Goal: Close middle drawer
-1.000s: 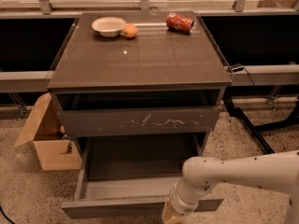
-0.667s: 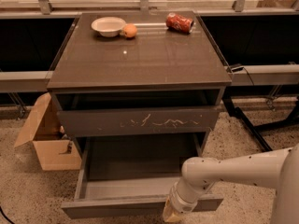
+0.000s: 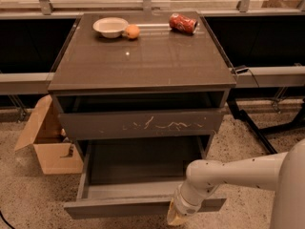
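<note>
The middle drawer (image 3: pixel 119 208) is pulled out low at the front of the cabinet, with a plain dark front panel and a grey inner floor (image 3: pixel 143 163). Above it is the taller drawer front (image 3: pixel 143 124) marked with white scratches, which stands less far out. My gripper (image 3: pixel 177 217) is at the end of the white arm that comes in from the right. It sits low against the right part of the open drawer's front panel.
The cabinet top (image 3: pixel 143 66) holds a white bowl (image 3: pixel 110 26), an orange (image 3: pixel 132 31) and a red can (image 3: pixel 183 23) near the back. An open cardboard box (image 3: pixel 50 144) stands on the floor at the left. Black frame legs (image 3: pixel 257 132) run along the floor at the right.
The arm has shifted slightly, with the gripper staying at the drawer's front. The open drawer looks pushed in a little.
</note>
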Robot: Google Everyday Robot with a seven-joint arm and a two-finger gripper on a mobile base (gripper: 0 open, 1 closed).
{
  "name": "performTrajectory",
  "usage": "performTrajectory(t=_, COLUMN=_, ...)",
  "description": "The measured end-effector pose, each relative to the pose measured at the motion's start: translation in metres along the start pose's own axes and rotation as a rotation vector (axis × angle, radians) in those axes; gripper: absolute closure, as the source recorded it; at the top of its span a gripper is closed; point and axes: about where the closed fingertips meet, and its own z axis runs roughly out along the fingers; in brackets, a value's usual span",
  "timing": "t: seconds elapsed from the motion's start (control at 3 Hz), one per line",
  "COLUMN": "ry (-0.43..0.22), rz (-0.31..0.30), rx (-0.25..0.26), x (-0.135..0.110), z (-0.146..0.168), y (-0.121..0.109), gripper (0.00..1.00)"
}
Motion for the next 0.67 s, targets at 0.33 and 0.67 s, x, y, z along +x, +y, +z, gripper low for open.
performTrajectory(t=0.33, ry=0.0, rz=0.001, rx=0.0, x=0.0003, z=-0.0001, y=0.0001, gripper=0.12)
performTrajectory(t=0.67, ry=-0.003, rz=0.008, rx=0.0, x=0.0055, z=0.0026, y=-0.007, gripper=0.0)
